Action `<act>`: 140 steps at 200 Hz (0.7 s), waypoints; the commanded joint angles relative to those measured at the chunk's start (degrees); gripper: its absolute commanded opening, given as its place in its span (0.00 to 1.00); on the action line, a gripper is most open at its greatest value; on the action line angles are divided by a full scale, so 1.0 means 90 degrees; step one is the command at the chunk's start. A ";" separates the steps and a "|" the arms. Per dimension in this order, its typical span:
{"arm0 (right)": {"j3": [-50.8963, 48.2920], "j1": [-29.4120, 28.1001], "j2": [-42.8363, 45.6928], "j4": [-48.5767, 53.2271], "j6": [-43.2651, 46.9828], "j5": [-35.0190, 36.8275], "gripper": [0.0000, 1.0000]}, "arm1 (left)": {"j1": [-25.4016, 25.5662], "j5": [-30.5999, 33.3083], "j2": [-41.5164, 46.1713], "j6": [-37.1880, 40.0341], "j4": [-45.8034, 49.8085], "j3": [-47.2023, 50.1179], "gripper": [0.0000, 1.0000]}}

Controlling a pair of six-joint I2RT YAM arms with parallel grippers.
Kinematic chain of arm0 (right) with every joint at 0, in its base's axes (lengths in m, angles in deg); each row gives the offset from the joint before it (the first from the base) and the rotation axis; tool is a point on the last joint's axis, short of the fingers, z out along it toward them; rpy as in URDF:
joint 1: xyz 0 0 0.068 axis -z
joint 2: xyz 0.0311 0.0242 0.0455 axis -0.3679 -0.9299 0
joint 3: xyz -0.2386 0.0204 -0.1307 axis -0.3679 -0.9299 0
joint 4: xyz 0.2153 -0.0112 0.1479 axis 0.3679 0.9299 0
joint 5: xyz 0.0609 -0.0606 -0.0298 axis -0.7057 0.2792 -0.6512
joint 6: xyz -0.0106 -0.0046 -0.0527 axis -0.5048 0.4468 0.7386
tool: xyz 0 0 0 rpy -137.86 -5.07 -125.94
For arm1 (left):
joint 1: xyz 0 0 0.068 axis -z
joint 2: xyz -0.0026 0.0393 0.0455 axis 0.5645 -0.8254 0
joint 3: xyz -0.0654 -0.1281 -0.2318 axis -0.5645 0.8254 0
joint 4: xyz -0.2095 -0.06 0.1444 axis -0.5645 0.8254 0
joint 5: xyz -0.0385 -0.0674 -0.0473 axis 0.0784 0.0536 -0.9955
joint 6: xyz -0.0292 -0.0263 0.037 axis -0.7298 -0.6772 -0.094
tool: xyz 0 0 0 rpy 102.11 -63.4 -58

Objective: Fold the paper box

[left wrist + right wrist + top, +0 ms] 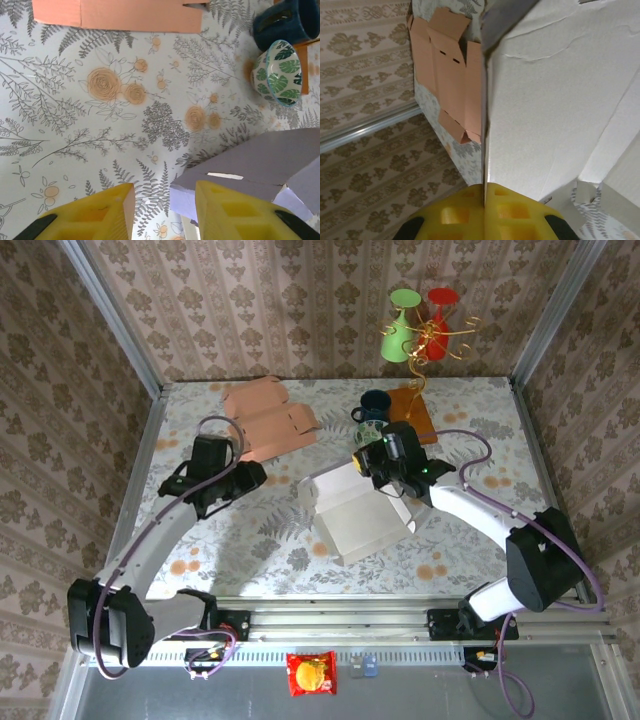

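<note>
The white paper box (355, 520) sits half-formed near the middle of the tabletop (250, 540), a little toward the front edge, with one wall raised and its flaps loose. It looks like thin card: light, springy along its creases, easy to dent and likely to skate across the patterned cloth if pushed from one side only. I would take it by a panel edge close to a crease, not by the middle of a wall, and brace the opposite side.

The right end effector (484, 195) has its yellow pads pressed together on the edge of an upright white panel, at the side of the box toward the back. The left end effector (162, 207) stands with its pads apart at the box's left corner; the card's corner comes just beside one pad, with nothing gripped.

Toward the back left lies a flat orange cardboard blank (268, 418), well apart. Nearer the box, behind it, stand a leaf-patterned cup (278, 72) and a dark blue mug (282, 20), with a mug tree (418, 340) at the back edge. Those cups crowd any swing of the right arm backward.
</note>
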State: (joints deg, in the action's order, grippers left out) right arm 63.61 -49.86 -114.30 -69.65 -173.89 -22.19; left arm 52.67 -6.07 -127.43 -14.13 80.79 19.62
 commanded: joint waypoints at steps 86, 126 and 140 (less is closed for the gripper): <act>-0.0827 0.0294 -0.0466 -0.1496 0.1439 -0.0878 0.00 | -0.0073 -0.0935 -0.0146 0.1544 -0.2276 0.1449 0.33; -0.1043 0.0480 -0.0495 -0.1666 0.1614 -0.1023 0.00 | -0.0011 -0.1493 -0.0444 0.2137 -0.3125 0.1745 0.33; -0.1040 0.0529 -0.0550 -0.1778 0.1675 -0.1133 0.00 | 0.0074 -0.1750 -0.0521 0.2528 -0.3443 0.1842 0.33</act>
State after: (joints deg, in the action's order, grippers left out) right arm 55.66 -46.21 -117.45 -86.00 -161.91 -30.87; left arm 52.65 -16.28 -131.06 1.39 57.69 34.66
